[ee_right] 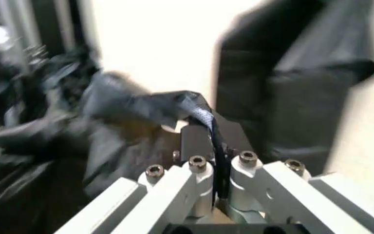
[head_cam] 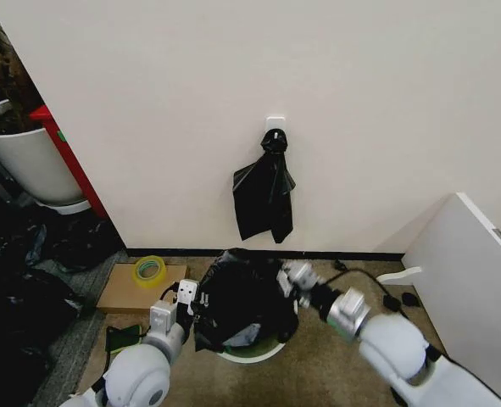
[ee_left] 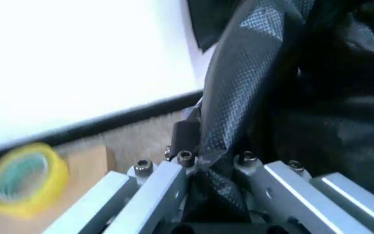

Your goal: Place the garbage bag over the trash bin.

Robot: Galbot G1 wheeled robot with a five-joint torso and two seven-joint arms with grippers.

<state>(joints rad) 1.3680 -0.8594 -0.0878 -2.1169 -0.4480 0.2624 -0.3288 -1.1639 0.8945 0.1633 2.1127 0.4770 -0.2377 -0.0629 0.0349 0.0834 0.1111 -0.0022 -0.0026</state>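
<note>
Both wrist views show jaws pinching the garbage bag [head_cam: 242, 297].

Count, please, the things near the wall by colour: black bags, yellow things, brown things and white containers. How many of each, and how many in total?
Black: 3, the garbage bag held by the left claw and right claw, the knotted bunch of bags on the wall, and the pile of bags by the plant pot.
Yellow: 1, the tape roll.
Brown: 1, the cardboard box.
White: 2, the trash bin and the plant pot.
Total: 7.

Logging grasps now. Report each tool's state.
Left tool: closed on the bag.
Right tool: closed on the bag.
</note>
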